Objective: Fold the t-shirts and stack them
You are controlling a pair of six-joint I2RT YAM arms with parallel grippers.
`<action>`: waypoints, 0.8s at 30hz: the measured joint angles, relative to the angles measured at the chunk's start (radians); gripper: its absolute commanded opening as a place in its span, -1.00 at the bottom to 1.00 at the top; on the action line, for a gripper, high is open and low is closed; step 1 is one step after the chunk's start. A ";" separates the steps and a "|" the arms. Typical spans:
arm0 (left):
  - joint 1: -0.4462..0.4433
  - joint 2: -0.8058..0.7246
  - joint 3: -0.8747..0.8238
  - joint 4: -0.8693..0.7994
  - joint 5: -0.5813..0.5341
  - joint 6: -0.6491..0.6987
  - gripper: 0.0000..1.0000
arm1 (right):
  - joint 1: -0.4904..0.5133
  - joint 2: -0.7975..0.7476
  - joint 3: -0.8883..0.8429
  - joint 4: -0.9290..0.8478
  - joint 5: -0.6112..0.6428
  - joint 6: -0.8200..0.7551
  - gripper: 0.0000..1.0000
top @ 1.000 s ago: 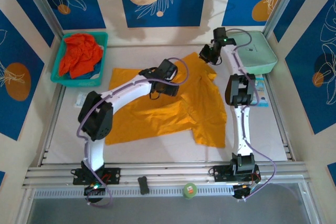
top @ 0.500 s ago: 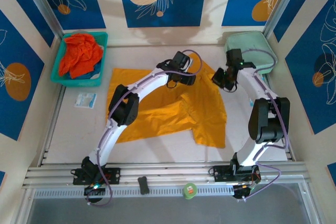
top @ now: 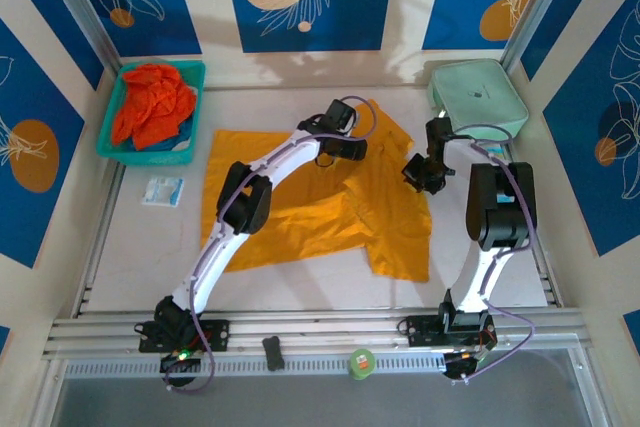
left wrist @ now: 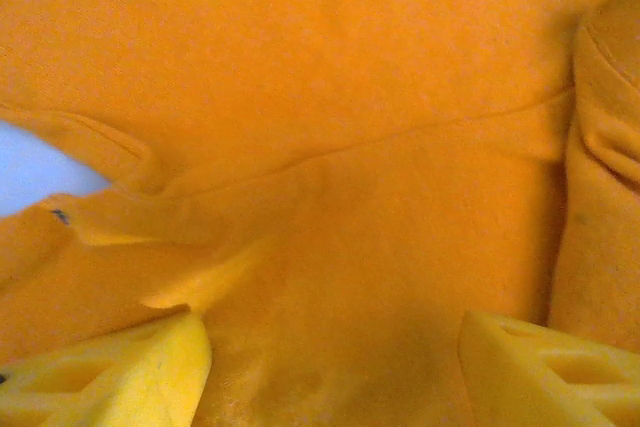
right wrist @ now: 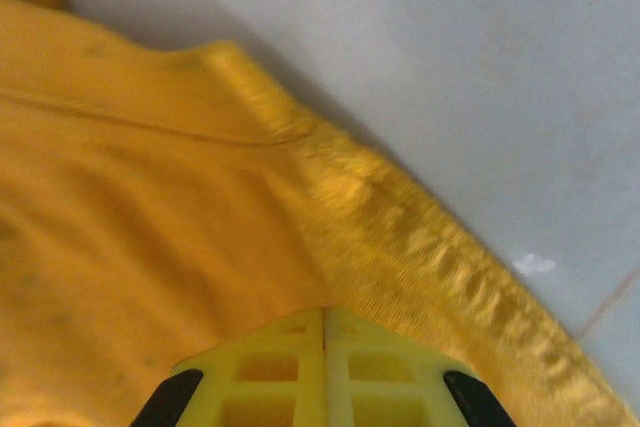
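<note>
The yellow-orange t-shirt (top: 300,202) lies spread and creased across the middle of the table. My left gripper (top: 345,145) hovers over its far upper part, jaws open. In the left wrist view, yellow fingers (left wrist: 120,377) flank bare orange cloth (left wrist: 330,147) with a seam, and nothing sits between them. My right gripper (top: 420,172) is at the shirt's right edge. In the right wrist view, its fingertips (right wrist: 325,347) are pressed together just above the ribbed hem (right wrist: 420,247), with no cloth seen between them. The red-orange t-shirt (top: 150,107) lies bunched in the basket.
The teal basket (top: 192,72) stands at the far left and a mint-green zipped case (top: 478,97) at the far right. A small white packet (top: 163,190) lies left of the shirt. A black piece (top: 273,352) and a green roll (top: 361,362) rest on the front rail.
The right gripper came from the far back toward the front, down to the shirt's right edge, staying shut. The left gripper reached farther back and right over the shirt, staying open.
</note>
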 measured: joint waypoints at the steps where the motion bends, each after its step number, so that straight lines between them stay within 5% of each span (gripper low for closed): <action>1: 0.002 0.001 0.005 -0.001 0.001 -0.005 0.39 | -0.002 0.010 0.004 -0.002 -0.002 0.008 -1.00; 13: 0.010 0.005 0.008 0.000 0.012 -0.017 0.40 | -0.001 0.033 0.072 -0.174 0.179 0.163 -1.00; 24: 0.020 0.006 0.008 0.008 0.043 -0.038 0.40 | -0.039 -0.105 -0.112 -0.200 0.220 0.256 -1.00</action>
